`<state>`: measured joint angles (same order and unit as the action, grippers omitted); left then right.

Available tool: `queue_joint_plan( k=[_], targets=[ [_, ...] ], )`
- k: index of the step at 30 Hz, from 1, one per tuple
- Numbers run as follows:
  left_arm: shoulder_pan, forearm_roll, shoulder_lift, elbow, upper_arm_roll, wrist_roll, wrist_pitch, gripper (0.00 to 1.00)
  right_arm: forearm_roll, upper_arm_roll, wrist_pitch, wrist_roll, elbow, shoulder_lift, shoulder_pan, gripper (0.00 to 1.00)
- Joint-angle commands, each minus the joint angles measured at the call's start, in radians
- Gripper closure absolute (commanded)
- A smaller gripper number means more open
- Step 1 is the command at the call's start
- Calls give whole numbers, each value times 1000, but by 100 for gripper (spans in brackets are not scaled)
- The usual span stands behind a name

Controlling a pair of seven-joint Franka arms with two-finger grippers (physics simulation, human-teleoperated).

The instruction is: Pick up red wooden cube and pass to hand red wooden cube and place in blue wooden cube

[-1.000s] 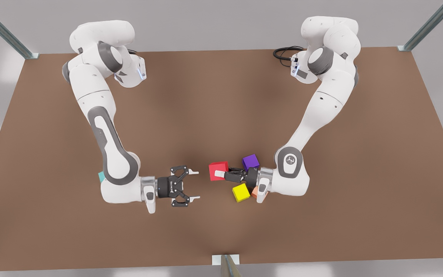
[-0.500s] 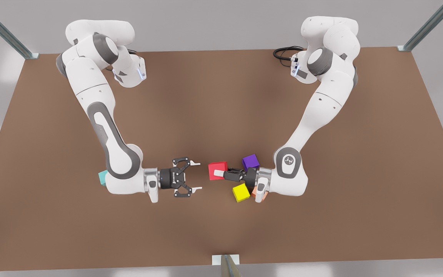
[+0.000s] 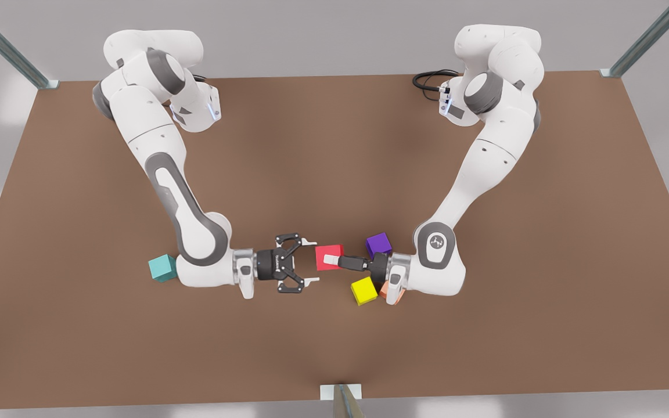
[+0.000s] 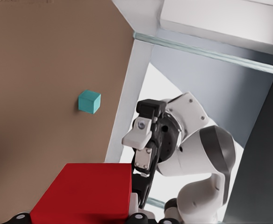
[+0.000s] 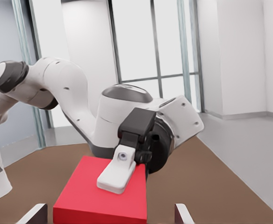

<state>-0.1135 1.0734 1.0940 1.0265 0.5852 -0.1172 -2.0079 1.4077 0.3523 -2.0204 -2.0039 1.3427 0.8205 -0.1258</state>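
While the left pincer [image 3: 334,262] grips the red cube [image 3: 329,257] above the counter [image 3: 334,360], the right pincer [image 3: 310,262] stands released around it; blue cube [image 3: 162,267] sits well apart.

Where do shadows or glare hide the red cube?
Front view: soft even light, faint shadows on the table; red wooden cube clear, held by the left gripper, open right gripper beside it. Left wrist view: cube cut by the frame edge, one face darker. Right wrist view: bright windows behind, no glare on it.
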Motion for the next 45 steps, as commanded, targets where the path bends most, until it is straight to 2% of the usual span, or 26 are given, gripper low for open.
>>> queue_joint_plan(
  k=[1, 19, 21, 22, 24, 25, 26, 27, 28, 34, 37, 39, 40, 41, 42, 43, 44, 45],
  targets=[
    [0, 8, -2, 0, 1, -157, 3, 36, 7, 1, -18, -82, 0, -1, -8, 0],
    [-5, 11, -5, -2, 4, -128, -8, 36, 36, 1, -81, -82, -2, 31, -67, 0],
    [-11, 11, -5, -3, 4, -127, -12, 36, 45, 1, -87, -81, -2, 34, -74, 3],
    [-11, 13, -5, -3, 5, -127, -15, 36, 45, 1, -100, -81, -2, 34, -77, 10],
    [-11, 13, -5, -3, 5, -125, -15, 36, 47, 1, -107, -81, -4, 32, -80, 45],
    [-11, 13, -5, -2, 5, -125, -15, 36, 45, 1, -107, -81, -2, 32, -80, 51],
    [-9, 11, -5, -2, 5, -125, -15, 32, 45, 1, -107, -81, -2, 32, -80, 51],
    [-9, 11, -5, -2, 5, -125, -14, 20, 45, 1, -107, -81, -2, 32, -80, 51],
    [-9, 11, -5, -2, 5, -125, -14, 0, 47, 1, -107, -81, -2, 34, -80, 51],
    [29, -21, -14, -2, 2, -128, 8, 0, 39, 1, -104, -73, -2, 32, -72, 51],
    [147, -130, -42, -3, 4, -38, 161, 0, 28, -1, -90, -73, 1, 32, -57, 51],
    [279, -271, -43, -13, 5, -33, 349, 0, 10, -7, -35, -73, 18, 28, 3, 51],
    [340, -375, -83, -13, 5, -35, 427, 0, -33, -9, 14, -70, 39, 29, 49, 51],
    [416, -675, -210, -13, 8, -27, 550, 0, -103, -27, 25, -64, 92, -4, 86, 51],
    [422, -999, -345, -13, 4, 258, 756, 0, -347, -50, 29, 123, 79, -49, 138, 50],
    [422, -1207, -402, -13, 19, 323, 759, 0, -559, -50, 61, 290, 75, -83, 190, 50],
    [420, -1348, -453, -9, 41, 287, 765, 0, -801, -52, 117, 548, 69, -121, 247, 49],
    [405, -1374, -511, 21, 7, 266, 735, 0, -1007, -52, 155, 738, 55, -144, 275, 47]
  ],
)
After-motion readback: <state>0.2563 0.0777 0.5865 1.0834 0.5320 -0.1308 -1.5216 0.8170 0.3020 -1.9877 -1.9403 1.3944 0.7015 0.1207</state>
